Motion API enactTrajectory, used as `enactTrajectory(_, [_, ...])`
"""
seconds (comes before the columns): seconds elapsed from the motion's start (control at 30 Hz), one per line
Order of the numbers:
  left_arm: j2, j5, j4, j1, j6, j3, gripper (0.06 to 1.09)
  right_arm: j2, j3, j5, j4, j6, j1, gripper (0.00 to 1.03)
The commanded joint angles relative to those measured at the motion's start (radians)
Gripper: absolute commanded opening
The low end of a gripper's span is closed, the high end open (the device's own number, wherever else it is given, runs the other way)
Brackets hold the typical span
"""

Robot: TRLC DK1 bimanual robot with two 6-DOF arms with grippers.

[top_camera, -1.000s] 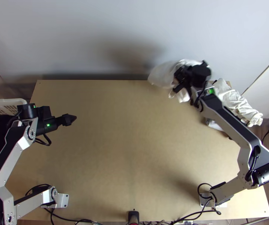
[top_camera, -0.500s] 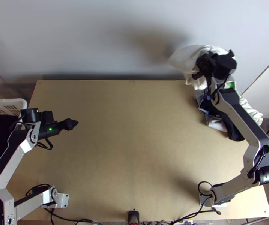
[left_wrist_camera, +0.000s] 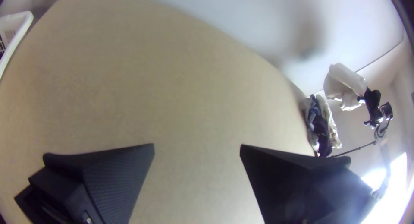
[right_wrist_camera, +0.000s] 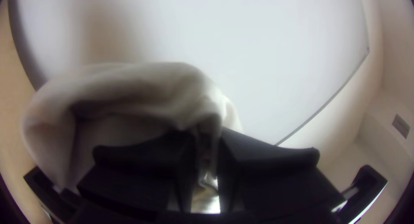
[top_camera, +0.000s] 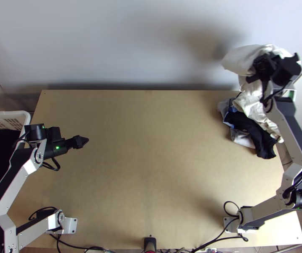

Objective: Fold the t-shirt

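Rightward has gone the right gripper (top_camera: 258,72), clenched on one white t-shirt (top_camera: 241,60) that bulges around its fingers, soft and bunched, by the tabletop's (top_camera: 151,160) far right corner, near one crumpled pile (top_camera: 252,126) of white and dark cloth. The left gripper (top_camera: 82,141) stands wide apart, holding nothing.

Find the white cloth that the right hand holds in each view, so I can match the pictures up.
Top view: the white cloth is at the upper right.
Left wrist view: far off, near the pile of clothes.
Right wrist view: close up, gripped in the right hand.
Shared landmark: the pale wall, with a soft shadow on it.
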Motion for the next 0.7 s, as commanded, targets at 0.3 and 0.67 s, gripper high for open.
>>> enactTrajectory(0.3, [-0.008, -0.012, 0.001, -0.017, -0.010, -0.018, 1.02, -0.099, -0.050, -0.175, -0.084, -0.065, -0.242, 0.03])
enactTrajectory(0.67, [-0.015, -0.018, 0.004, -0.026, -0.016, -0.024, 1.02, -0.187, -0.248, -0.218, -0.063, -0.086, -0.307, 0.03])
